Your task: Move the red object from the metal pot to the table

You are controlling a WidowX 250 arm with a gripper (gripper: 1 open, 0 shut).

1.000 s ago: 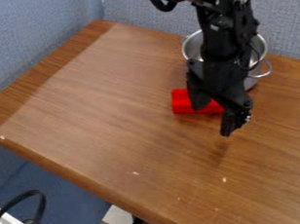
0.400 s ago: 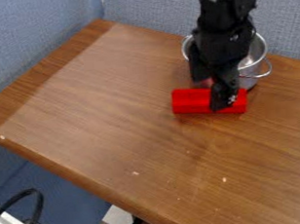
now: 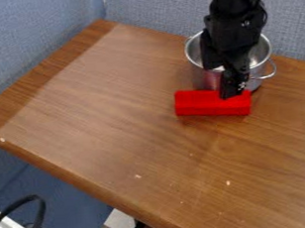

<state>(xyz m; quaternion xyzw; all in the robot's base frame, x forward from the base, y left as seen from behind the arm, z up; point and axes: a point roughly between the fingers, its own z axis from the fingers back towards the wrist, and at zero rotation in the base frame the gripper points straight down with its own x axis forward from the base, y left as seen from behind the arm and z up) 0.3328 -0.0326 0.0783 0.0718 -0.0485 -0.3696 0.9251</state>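
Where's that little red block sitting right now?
The red block lies flat on the wooden table, right of centre in the camera view, just in front of the metal pot and beneath the raised, open end effector.

The red object [image 3: 211, 103] lies on the table [image 3: 88, 101], just before the metal pot [image 3: 198, 49] (gripper [image 3: 231, 80] above).

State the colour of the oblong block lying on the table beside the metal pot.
Bright red. The block shows clearly in the single camera view.
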